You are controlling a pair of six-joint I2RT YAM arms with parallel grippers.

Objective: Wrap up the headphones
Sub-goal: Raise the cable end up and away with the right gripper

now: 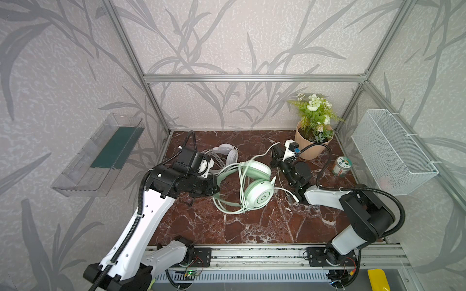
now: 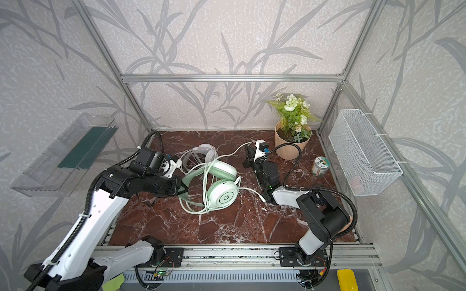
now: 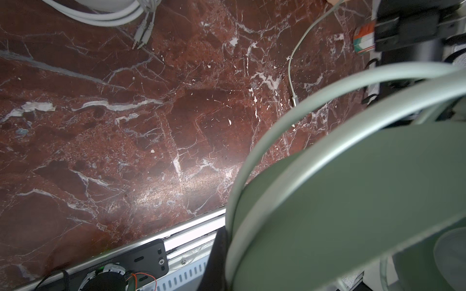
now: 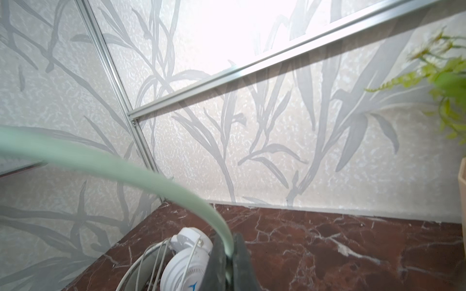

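The mint green headphones (image 1: 259, 194) (image 2: 224, 195) lie mid-table with their pale cable looped over the earcups. My left gripper (image 1: 217, 182) (image 2: 182, 187) is shut on their headband (image 3: 327, 201); in the left wrist view one black finger (image 3: 216, 254) shows beside the band. Farther back and to the right, my right gripper (image 1: 277, 148) (image 2: 248, 151) (image 4: 228, 254) is raised and shut on the mint cable (image 4: 126, 168), which arcs away from it. The cable's plug end (image 1: 290, 195) (image 3: 293, 98) rests on the table. The white headphones (image 1: 228, 151) (image 2: 204, 148) (image 4: 184, 254) lie behind, near the left wrist.
A potted plant (image 1: 314, 141) stands at the back right, with a small jar (image 1: 341, 166) in front of it. A white wire basket (image 1: 393, 151) hangs on the right wall and a clear bin (image 1: 100, 153) on the left wall. The white headphones' jack plugs (image 3: 141, 37) lie on the marble.
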